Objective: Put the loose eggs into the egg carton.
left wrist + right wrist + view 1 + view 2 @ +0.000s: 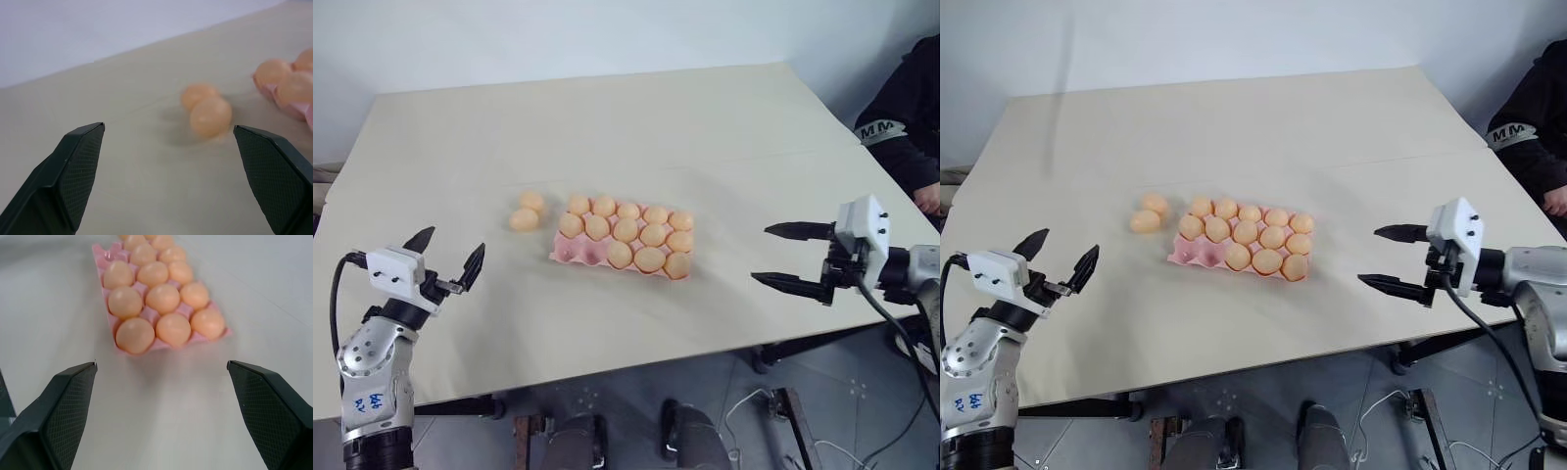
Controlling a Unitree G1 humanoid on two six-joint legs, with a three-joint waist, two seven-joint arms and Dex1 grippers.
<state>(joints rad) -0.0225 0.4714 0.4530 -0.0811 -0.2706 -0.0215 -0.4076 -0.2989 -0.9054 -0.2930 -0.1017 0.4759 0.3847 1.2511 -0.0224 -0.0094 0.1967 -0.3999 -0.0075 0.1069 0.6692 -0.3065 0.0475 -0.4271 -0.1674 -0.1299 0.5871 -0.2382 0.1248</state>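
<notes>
Your egg carton (625, 241), mid-table: thirteen eggs seated, two front-left cups bare. Two loose eggs (527, 212) just left of it. Left gripper (447, 257) and right gripper (785, 257) both spread, empty

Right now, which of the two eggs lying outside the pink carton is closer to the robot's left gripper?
The nearer loose egg: it lies on the table closest to the left gripper. The other loose egg touches it from behind, farther back.
</notes>
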